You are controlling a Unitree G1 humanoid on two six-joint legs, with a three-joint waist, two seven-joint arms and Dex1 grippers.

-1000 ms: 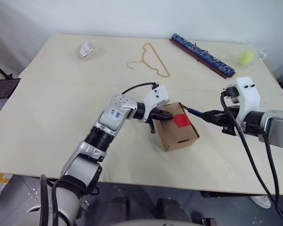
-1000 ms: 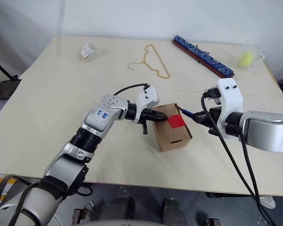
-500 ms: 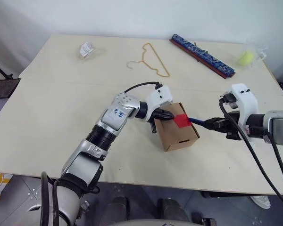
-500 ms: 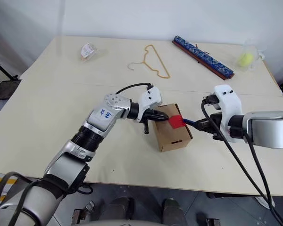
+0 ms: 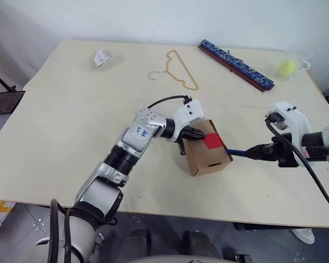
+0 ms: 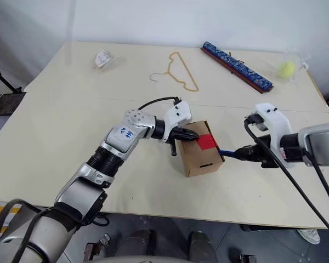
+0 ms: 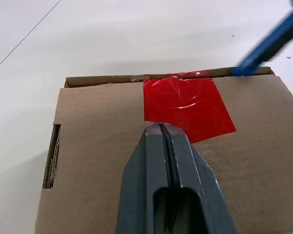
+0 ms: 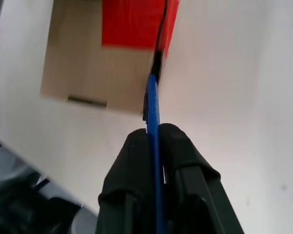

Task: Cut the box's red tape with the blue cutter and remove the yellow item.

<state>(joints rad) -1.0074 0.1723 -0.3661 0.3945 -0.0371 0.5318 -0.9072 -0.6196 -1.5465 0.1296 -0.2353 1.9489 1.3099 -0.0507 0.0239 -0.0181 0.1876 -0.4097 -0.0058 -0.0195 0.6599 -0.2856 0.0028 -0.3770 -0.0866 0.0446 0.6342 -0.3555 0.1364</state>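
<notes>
Two pincers engaged. Left pincer (image 7: pixel 162 127), fingers pressed together and holding nothing, presses down on the box (image 5: pixel 204 156), which sits mid-worktop (image 5: pixel 71 109). Right pincer (image 5: pixel 259 151) is clamped on the blue cutter (image 5: pixel 237 153), whose tip sits at the box's upper edge beside the red tape (image 7: pixel 185 105). In the right wrist view the tape appears split along the flap seam, though I cannot tell how far. Flaps remain closed; opening them and taking out the yellow item remain.

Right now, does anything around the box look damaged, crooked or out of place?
Nothing stands out but the tape. The box sits flat and intact, red tape apparently split along the flap seam. The left hand, shut, presses on top; the right hand grips the blue cutter at the taped edge.
</notes>
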